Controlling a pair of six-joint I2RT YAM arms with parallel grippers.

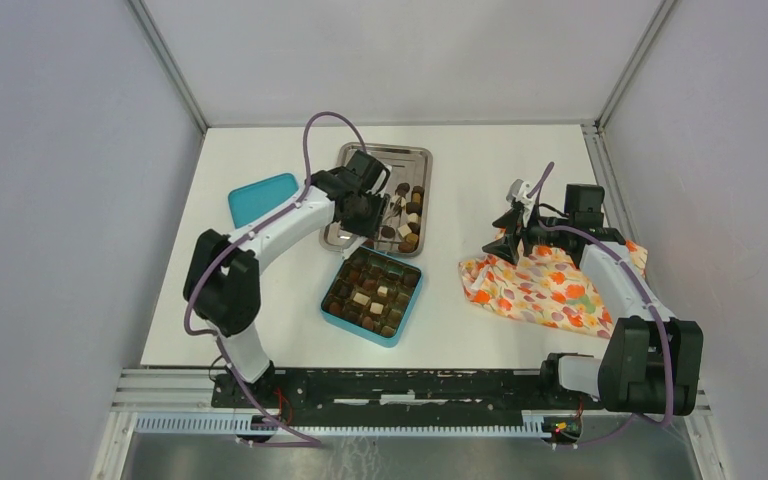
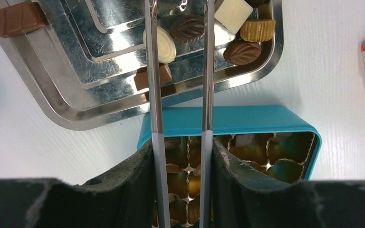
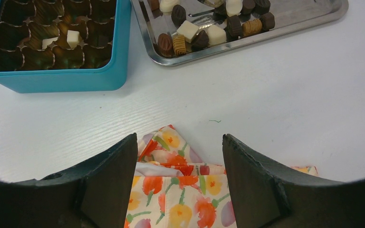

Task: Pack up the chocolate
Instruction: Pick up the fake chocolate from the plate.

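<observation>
Chocolate pieces in dark brown, mid-brown and cream lie at the near-right end of the steel tray. My left gripper hangs over the tray's near edge, shut on metal tongs. In the left wrist view a dark leaf-shaped chocolate lies between the tong blades, and their tips run out of frame. The teal box below holds several pieces in its cups. My right gripper stands open over the floral cloth, holding nothing.
An orange floral cloth lies crumpled at the right, under the right arm. A teal lid rests left of the tray. One mid-brown bar sits alone at the tray's left edge.
</observation>
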